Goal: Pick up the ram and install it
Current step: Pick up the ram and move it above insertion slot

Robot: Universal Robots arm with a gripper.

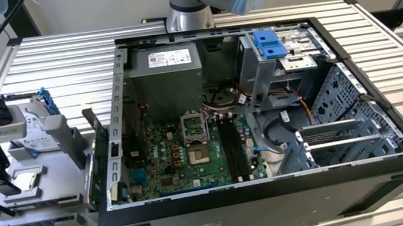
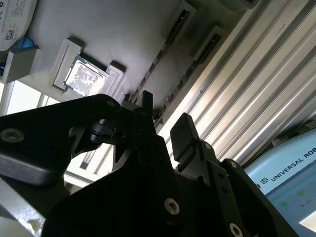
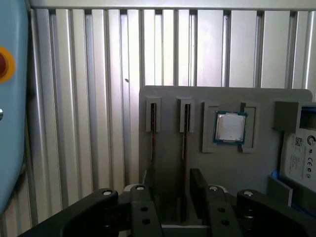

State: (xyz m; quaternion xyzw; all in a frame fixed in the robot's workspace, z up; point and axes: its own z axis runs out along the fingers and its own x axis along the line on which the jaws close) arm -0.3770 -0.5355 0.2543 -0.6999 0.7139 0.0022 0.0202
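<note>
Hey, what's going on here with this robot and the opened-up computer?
A robot arm is working at a grey tray beside an open computer case. A ram stick and a second stick stand on edge in the tray's slots, near a processor chip. The gripper is open and low over the tray, one finger on either side of the ram stick, not gripping it. The memory slots in the case look empty, so nothing is installed yet.
</note>
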